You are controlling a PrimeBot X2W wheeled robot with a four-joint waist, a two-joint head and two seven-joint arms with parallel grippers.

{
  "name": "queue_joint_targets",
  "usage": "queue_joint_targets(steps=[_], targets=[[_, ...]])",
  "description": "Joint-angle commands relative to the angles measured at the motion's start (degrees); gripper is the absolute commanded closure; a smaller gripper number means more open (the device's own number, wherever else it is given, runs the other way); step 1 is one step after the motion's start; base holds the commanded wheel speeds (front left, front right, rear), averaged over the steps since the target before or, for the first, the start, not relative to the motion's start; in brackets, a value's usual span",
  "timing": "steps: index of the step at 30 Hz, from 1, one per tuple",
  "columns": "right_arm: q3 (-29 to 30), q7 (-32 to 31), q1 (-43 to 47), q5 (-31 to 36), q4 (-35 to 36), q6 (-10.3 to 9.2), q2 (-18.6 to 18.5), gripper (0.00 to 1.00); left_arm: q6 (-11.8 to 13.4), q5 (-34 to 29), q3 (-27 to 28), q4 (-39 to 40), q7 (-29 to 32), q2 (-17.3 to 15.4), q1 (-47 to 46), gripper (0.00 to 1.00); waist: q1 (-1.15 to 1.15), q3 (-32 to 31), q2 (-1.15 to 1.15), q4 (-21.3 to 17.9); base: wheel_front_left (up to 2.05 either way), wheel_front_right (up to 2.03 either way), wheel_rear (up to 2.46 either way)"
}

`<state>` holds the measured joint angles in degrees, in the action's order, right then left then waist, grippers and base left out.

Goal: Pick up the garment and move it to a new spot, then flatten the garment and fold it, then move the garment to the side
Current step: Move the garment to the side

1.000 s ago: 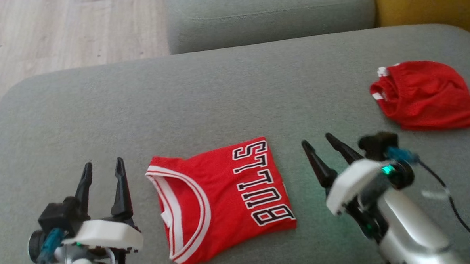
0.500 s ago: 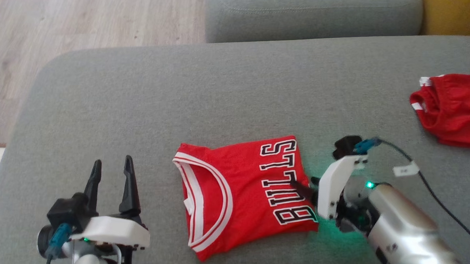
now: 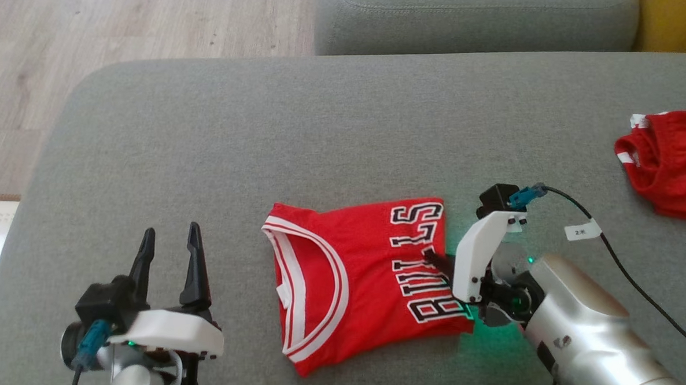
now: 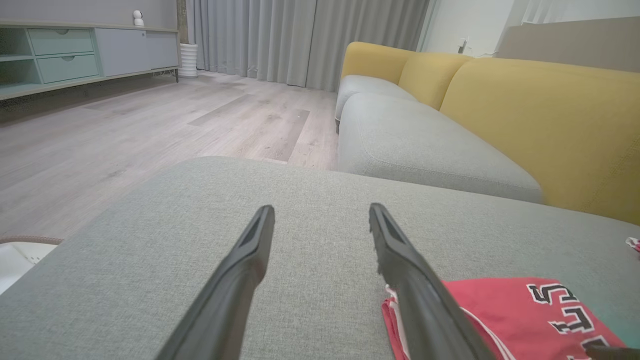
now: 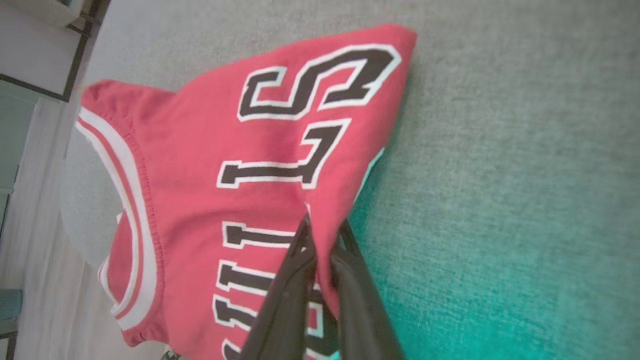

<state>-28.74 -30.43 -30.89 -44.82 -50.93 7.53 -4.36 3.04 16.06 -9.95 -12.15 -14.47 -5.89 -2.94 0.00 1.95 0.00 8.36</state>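
Jersey (image 3: 369, 255) folded on grey sofa cushion (image 3: 317, 130); wood floor (image 3: 139, 22) beyond.

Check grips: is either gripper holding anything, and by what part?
Right gripper pinches the jersey at its lettered side edge. Left gripper is open, holding nothing.

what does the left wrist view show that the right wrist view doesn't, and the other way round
Left wrist view, not right wrist: the open left gripper, the yellow backrest and the curtains. Right wrist view, not left wrist: the pinch up close, right gripper shut on the jersey at its edge, plus the full curve of the neckline. Both: the red jersey's lettering, lying on the grey cushion.
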Motion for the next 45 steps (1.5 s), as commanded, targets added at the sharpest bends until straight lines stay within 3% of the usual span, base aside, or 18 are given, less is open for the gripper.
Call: queue_joint_targets(steps=[1, 12, 20, 32, 38, 45], targets=[[-1.11, 3.22, -2.84, 0.28, 2.27, -0.04, 0.45, 1.00, -0.16, -0.96, 2.64, 1.82, -0.52, -0.32, -3.00, 0.00, 0.00, -0.07, 0.00, -0.72, 0.00, 0.00, 0.00], [-4.34, 11.25, -6.62, -0.98, 5.88, -0.04, -4.73, 1.00, -2.19, -1.38, 0.57, 1.89, -0.52, 0.40, -4.18, 0.00, 0.00, -0.26, 0.00, -6.97, 0.00, 0.00, 0.00], [-5.95, 14.09, -8.53, -2.83, 8.33, -0.04, -8.75, 1.00, -3.51, -2.09, -1.87, 0.59, -0.52, 1.21, -6.86, 0.00, 0.00, 0.76, 0.00, -15.61, 0.00, 0.00, 0.00], [-6.80, 17.10, -7.74, -4.44, 12.83, -0.04, -11.44, 1.00, -4.17, -3.46, -3.44, -0.87, -0.52, 1.70, -9.52, 0.00, 0.00, 3.35, 0.00, -27.00, 0.00, 0.00, 0.00], [-7.11, 17.79, -7.58, -4.97, 15.10, -0.04, -12.31, 1.00, -4.05, -4.11, -3.25, -0.83, -0.52, 1.41, -10.98, 0.00, 0.00, 5.39, 0.00, -28.43, 0.00, 0.00, 0.00], [-9.45, 17.36, -13.27, -4.32, 18.20, -0.04, -14.91, 1.00, -3.85, -5.00, -3.33, -0.54, -0.42, 0.53, -13.09, 0.00, 0.00, 10.34, 0.00, -26.24, 0.00, 0.00, 0.00]])
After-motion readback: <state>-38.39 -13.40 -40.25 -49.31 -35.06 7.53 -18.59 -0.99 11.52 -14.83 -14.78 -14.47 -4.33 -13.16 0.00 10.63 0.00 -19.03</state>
